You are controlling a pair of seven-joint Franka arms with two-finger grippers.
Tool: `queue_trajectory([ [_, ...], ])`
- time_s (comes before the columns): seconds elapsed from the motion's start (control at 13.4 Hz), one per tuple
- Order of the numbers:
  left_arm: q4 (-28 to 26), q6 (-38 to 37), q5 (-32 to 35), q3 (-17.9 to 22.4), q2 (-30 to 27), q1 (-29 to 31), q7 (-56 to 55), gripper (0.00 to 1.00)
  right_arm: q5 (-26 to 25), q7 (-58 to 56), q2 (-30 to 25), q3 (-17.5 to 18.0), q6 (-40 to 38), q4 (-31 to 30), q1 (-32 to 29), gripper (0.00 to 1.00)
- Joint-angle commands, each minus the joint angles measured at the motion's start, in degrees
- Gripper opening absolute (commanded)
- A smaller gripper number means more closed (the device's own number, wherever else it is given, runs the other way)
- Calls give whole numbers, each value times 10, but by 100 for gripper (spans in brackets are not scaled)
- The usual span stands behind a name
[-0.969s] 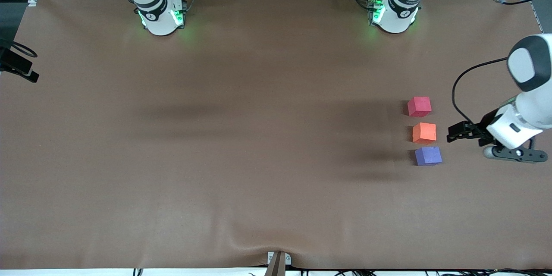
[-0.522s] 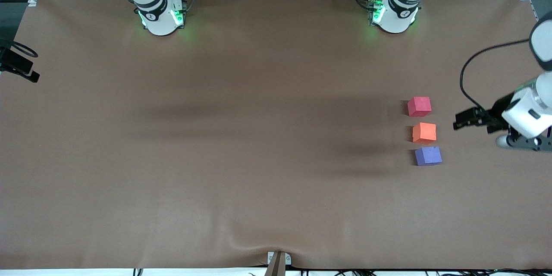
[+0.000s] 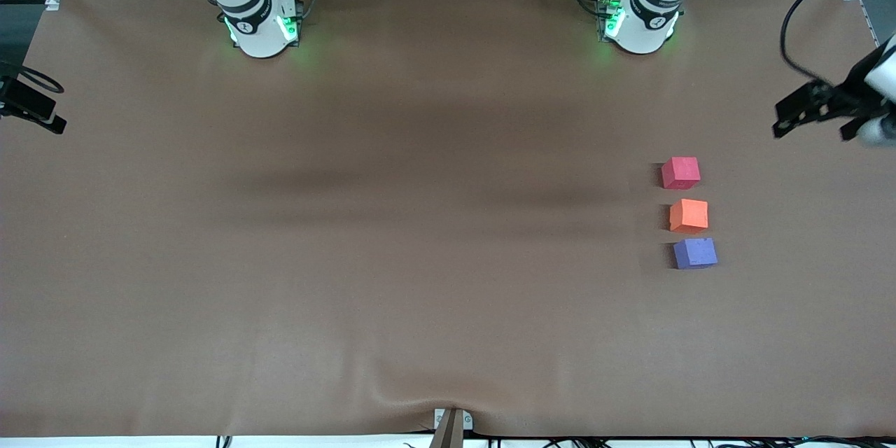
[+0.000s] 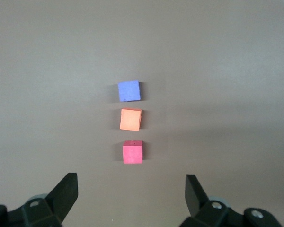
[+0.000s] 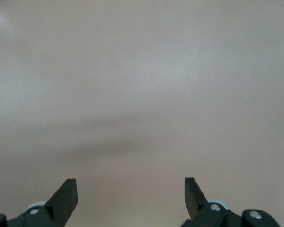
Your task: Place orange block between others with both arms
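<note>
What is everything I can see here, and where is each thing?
red cube: one, pinkish-red, on the table toward the left arm's end, farthest of the three from the front camera
orange cube: one, bright orange, between the other two cubes, touching neither
purple cube: one, bluish-purple, nearest of the three to the front camera
table: one, brown cover
left gripper: one, black, jaws open and holding nothing, up over the table's edge at the left arm's end, well apart from the cubes
right gripper: one, black, jaws open and holding nothing, over bare table, seen in its own wrist view and at the left edge of the front view
arm bases: two, white with green lights, along the table's edge farthest from the front camera
</note>
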Motion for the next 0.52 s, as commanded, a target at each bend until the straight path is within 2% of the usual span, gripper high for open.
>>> queue_trajectory([
  [0.0,3,-29,15,6,-22,2,-8,100,-1,9,-11,4,0,-10,-1,100],
  [0.15,1,-55,14,8,-34,3,-46,100,-1,9,-11,5,-1,-11,0,100],
  [0.3,0,-48,13,23,-27,3,-47,100,-1,9,-11,4,0,-11,-1,100],
  [0.45,3,-44,27,19,-11,2,-44,100,-1,9,-11,5,-1,-11,-1,100],
])
